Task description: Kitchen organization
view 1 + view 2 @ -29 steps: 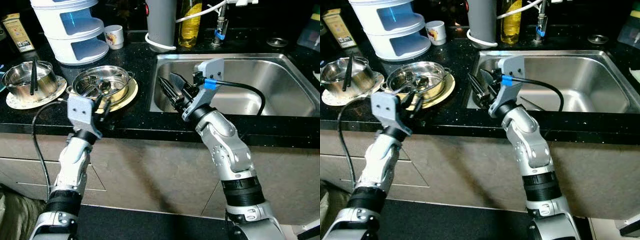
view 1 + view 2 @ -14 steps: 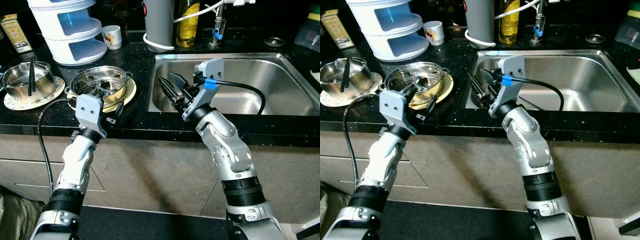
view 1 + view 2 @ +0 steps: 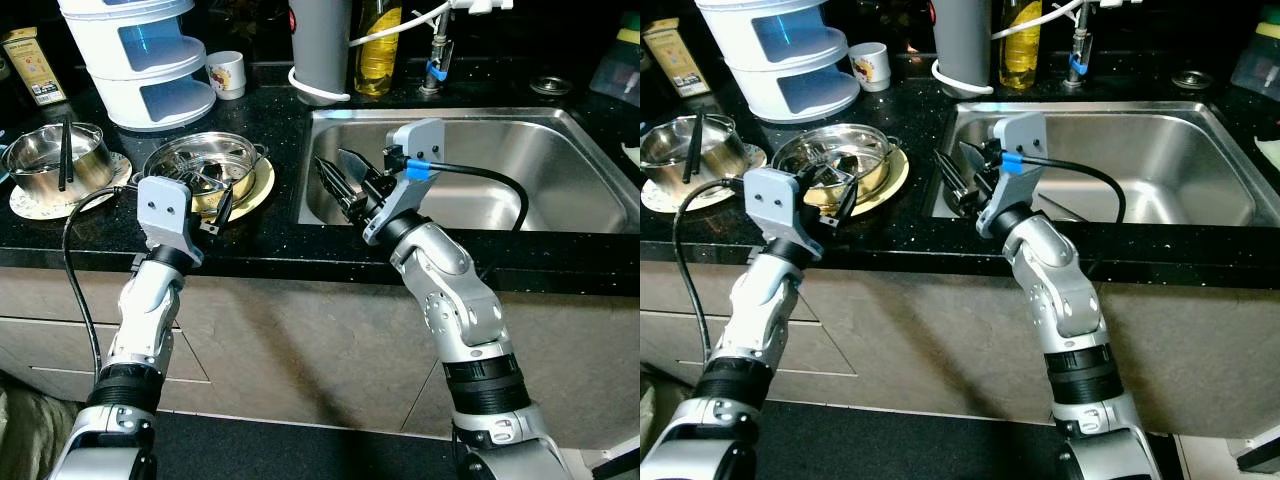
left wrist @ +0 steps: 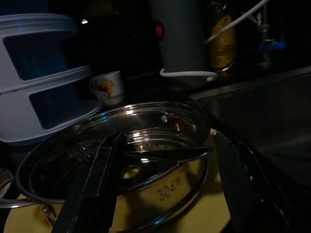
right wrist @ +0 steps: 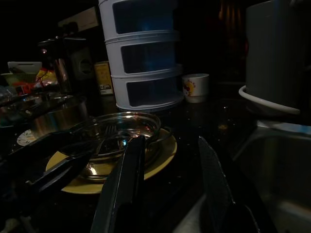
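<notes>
A perforated steel steamer pot [image 3: 207, 170] with utensils inside sits on a yellow plate [image 3: 256, 188] on the black counter. My left gripper [image 3: 212, 200] is open at the pot's near rim. In the left wrist view its fingers [image 4: 95, 179] stand wide apart, with the pot [image 4: 146, 141] between and just beyond them. My right gripper [image 3: 338, 178] is open and holds nothing. It hovers over the left edge of the steel sink [image 3: 500, 205] and points toward the pot [image 5: 116, 128].
A second steel pot [image 3: 45, 158] holding black chopsticks stands on a patterned plate at far left. Behind are a white tiered container [image 3: 140, 60], a small cup [image 3: 228, 72], a grey kettle [image 3: 322, 45], an oil bottle [image 3: 380, 40] and the faucet [image 3: 437, 55].
My left gripper swung right, then came back left and rose forward to the pot's near rim. The right arm has stayed put.
</notes>
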Controlling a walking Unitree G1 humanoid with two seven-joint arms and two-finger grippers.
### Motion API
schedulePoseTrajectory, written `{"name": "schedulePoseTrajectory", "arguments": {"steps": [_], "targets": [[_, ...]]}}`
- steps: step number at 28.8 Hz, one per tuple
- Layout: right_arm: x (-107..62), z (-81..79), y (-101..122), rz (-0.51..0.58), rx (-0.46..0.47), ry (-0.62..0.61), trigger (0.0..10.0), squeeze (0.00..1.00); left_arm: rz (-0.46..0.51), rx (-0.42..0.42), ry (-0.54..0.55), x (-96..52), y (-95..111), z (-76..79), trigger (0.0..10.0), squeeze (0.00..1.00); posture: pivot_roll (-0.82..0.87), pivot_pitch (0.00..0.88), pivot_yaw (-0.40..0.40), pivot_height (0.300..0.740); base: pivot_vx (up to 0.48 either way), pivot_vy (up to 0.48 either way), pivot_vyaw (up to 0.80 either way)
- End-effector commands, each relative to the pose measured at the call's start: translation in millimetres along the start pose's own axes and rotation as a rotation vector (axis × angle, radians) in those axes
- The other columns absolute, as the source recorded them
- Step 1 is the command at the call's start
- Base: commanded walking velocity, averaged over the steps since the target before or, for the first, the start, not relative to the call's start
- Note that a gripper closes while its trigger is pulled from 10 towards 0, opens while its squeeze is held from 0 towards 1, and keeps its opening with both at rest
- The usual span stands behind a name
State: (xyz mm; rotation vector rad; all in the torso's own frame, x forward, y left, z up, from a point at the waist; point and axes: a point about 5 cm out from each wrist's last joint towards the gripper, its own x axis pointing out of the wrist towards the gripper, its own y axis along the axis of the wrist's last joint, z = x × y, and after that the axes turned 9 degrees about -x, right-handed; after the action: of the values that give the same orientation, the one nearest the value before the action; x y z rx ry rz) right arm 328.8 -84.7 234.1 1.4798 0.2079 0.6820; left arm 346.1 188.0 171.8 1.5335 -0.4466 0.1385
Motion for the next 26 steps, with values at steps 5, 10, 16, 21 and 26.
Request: {"name": "schedulePoseTrajectory", "arguments": {"steps": [5, 10, 16, 21, 26], "targets": [[-2.3, -4.1, 0, -0.012, -0.001, 0.012, 10.0, 0.0, 0.006, 0.017, 0.028, 9.9, 6, -12.1, 10.0, 0.0, -0.06, 0.009, -0.005, 0.74, 0.0, 0.0, 0.0], [-2.5, -4.1, -1, -0.016, 0.001, 0.008, 10.0, 0.0, 0.028, 0.012, 0.014, 18.3, 13, -11.5, 10.0, 0.0, -0.05, 0.011, -0.002, 0.74, 0.0, 0.0, 0.0], [-2.2, -4.4, -1, -0.017, 0.003, 0.006, 10.0, 0.0, 0.035, 0.011, 0.002, 21.6, 14, -10.1, 10.0, 0.0, -0.05, 0.009, 0.0, 0.74, 0.0, 0.0, 0.0], [-2.6, -4.5, -1, -0.015, 0.004, 0.003, 10.0, 0.0, 0.013, 0.016, 0.002, 18.3, 8, -9.8, 10.0, 0.0, -0.05, 0.009, 0.002, 0.74, 0.0, 0.0, 0.0], [-2.3, -4.3, 0, -0.012, 0.005, 0.001, 10.0, 0.0, -0.018, 0.021, 0.012, 13.9, 0, -11.8, 10.0, 0.0, -0.05, 0.007, 0.002, 0.74, 0.0, 0.0, 0.0]]}}
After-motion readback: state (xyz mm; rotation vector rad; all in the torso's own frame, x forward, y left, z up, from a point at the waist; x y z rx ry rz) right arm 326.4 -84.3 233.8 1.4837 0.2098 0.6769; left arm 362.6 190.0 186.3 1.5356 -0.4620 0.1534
